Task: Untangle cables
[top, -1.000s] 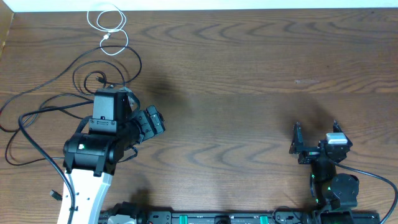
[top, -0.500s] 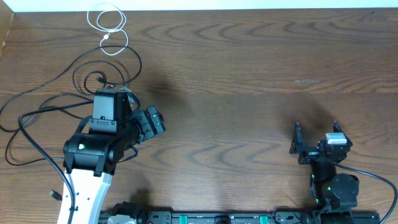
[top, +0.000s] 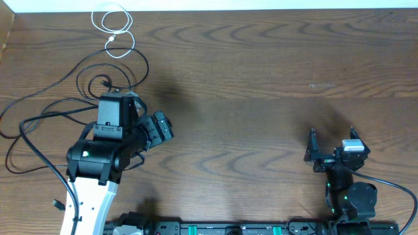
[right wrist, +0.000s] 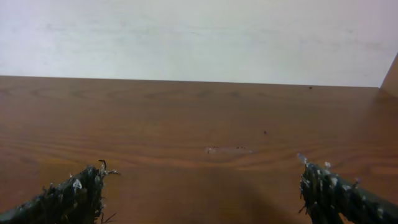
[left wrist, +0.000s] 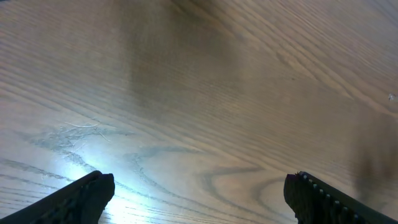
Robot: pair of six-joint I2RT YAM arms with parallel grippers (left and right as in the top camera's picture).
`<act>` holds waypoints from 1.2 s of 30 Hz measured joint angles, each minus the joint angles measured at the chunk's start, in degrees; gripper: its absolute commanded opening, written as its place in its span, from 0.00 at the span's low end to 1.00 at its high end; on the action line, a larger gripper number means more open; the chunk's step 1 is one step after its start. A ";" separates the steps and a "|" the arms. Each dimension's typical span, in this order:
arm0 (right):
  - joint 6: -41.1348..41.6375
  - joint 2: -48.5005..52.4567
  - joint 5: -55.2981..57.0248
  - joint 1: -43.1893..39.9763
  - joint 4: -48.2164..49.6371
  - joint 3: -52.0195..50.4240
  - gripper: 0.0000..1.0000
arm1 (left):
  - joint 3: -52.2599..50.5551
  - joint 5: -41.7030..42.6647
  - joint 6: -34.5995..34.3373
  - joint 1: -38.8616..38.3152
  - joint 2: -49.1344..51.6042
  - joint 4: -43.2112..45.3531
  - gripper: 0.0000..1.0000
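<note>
left end effector [top: 163, 127]: jaws apart, empty | right end effector [top: 332, 139]: jaws apart, empty

Black cables [top: 78, 81] sprawl in overlapping loops at left; the white cable [top: 112, 40] lies coiled just beyond.

Colours and grain, overhead and wrist views.
Table [top: 261, 78]: mid-brown wood with darker wavy grain in long loops, and a pale glare patch in the left wrist view. White cable [top: 112, 40]; black cables [top: 104, 82]. Left arm [top: 98, 156]: black head, white forearm. Right arm [top: 349, 189]: black, small white top plate, green lights. Wall [right wrist: 199, 37]: off-white.
</note>
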 measured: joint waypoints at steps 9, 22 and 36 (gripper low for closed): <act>0.00 0.00 -0.02 0.00 0.00 0.00 0.99 | -0.02 -0.04 0.00 0.00 -0.07 -1.22 0.93; -0.07 0.04 -0.24 0.00 0.00 0.00 0.99 | -15.50 -0.24 9.73 0.00 -12.55 11.61 0.93; -0.20 0.04 -0.28 0.00 0.02 0.00 0.99 | -29.18 -0.55 21.88 0.00 -35.08 22.36 0.98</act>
